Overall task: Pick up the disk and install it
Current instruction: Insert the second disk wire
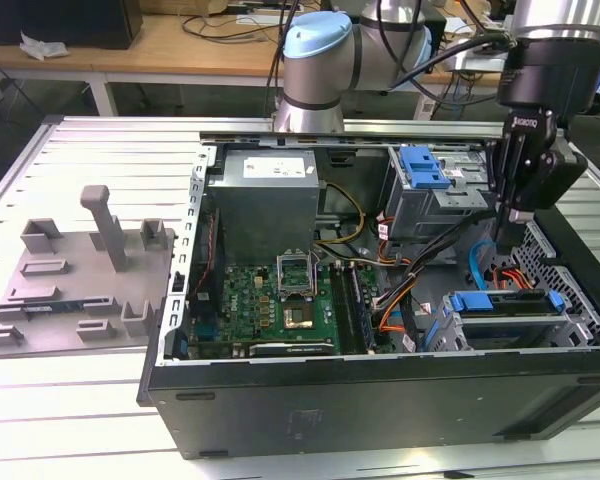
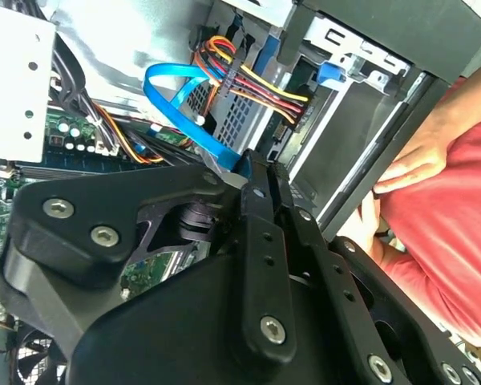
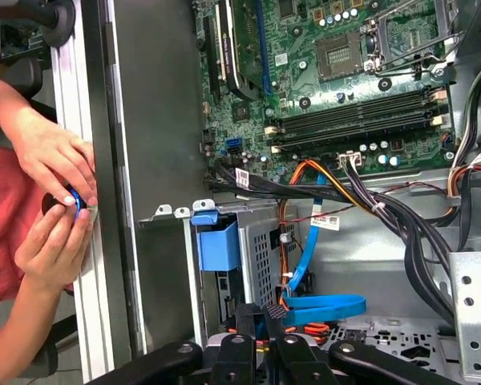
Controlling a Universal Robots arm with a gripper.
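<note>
exterior view: claw [image 1: 510, 232] is hanging inside the open computer case [image 1: 380, 400], at the view's right, above the drive cage. fingers are looking pinched together with something thin between them. disk [image 1: 507, 303] is sitting in the cage below the claw, blue frame upward. blue cable [image 3: 317, 301] is looping close by. in the wrist views a person's hands [image 3: 52, 200] are working at the case edge. judgement: good seating needs square alignment and cables kept clear.

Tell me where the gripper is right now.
In the exterior view the gripper hangs inside the open computer case, at that view's right, just over the blue-railed drive bay and beside the upper drive cage.
</note>
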